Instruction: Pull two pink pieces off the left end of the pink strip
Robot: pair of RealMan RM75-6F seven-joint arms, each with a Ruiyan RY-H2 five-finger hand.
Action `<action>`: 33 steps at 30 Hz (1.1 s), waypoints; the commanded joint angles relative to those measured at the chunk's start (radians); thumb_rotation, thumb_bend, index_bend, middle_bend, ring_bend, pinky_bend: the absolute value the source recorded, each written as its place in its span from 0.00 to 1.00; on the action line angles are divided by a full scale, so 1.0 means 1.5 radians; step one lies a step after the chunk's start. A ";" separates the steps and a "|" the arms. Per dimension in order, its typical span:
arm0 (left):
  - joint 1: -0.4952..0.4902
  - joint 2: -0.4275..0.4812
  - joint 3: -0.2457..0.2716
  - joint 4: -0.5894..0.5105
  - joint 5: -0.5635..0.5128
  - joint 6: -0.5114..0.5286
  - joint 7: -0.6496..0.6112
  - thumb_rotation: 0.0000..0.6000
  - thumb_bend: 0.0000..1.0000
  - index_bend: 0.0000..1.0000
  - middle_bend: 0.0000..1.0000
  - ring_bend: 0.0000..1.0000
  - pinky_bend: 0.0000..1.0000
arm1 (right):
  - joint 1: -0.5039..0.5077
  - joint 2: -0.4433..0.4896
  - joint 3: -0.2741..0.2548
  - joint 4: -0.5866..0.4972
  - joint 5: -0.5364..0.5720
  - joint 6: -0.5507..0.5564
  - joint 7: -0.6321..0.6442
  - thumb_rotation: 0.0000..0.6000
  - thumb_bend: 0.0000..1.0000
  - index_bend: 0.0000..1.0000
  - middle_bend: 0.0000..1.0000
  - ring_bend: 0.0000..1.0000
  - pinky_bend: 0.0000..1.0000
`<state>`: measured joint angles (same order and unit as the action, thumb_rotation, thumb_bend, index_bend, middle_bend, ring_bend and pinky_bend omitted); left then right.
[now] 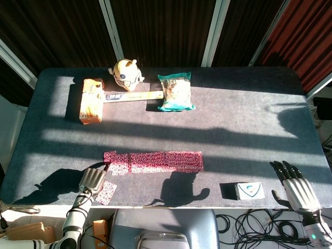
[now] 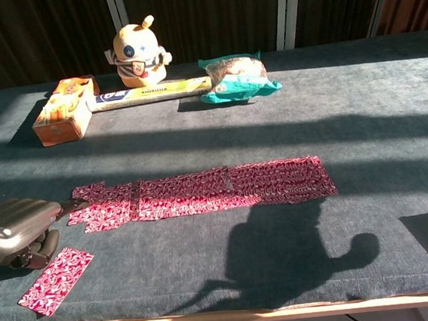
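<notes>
The pink patterned strip (image 1: 155, 161) (image 2: 224, 188) lies across the near middle of the table. Its left end piece (image 2: 103, 204) sits skewed and shifted left, still touching the rest. My left hand (image 1: 92, 180) (image 2: 14, 229) is at that end, fingers curled, and one fingertip presses on the piece's left part. A loose pink piece (image 1: 106, 192) (image 2: 56, 280) lies flat near the front edge, just beside that hand. My right hand (image 1: 297, 188) hovers at the near right corner, fingers spread and holding nothing.
A small white box (image 1: 249, 190) lies near the front edge, left of the right hand. At the back stand an orange carton (image 1: 90, 100), a long flat box (image 1: 132, 96), a yellow toy figure (image 1: 126, 73) and a green snack bag (image 1: 175, 92).
</notes>
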<state>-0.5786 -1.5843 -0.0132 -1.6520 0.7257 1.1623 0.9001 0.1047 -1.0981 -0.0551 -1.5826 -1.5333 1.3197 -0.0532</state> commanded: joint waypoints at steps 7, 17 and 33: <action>-0.011 0.010 -0.034 0.049 -0.090 0.013 0.017 1.00 1.00 0.31 1.00 1.00 1.00 | 0.000 -0.001 0.000 -0.002 -0.001 0.000 -0.005 1.00 0.32 0.00 0.07 0.00 0.11; 0.014 0.057 -0.030 -0.009 -0.014 0.031 -0.069 1.00 0.69 0.09 1.00 1.00 1.00 | -0.002 -0.004 0.002 -0.004 0.001 0.002 -0.012 1.00 0.32 0.00 0.07 0.00 0.11; 0.276 0.232 0.159 0.043 0.604 0.403 -0.545 1.00 0.40 0.00 0.00 0.00 0.06 | -0.035 0.006 0.012 -0.047 -0.048 0.108 -0.050 1.00 0.32 0.00 0.07 0.00 0.11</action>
<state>-0.3288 -1.2889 0.1285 -1.7279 1.4695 1.5572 0.3054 0.0688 -1.0869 -0.0417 -1.6393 -1.5856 1.4460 -0.1032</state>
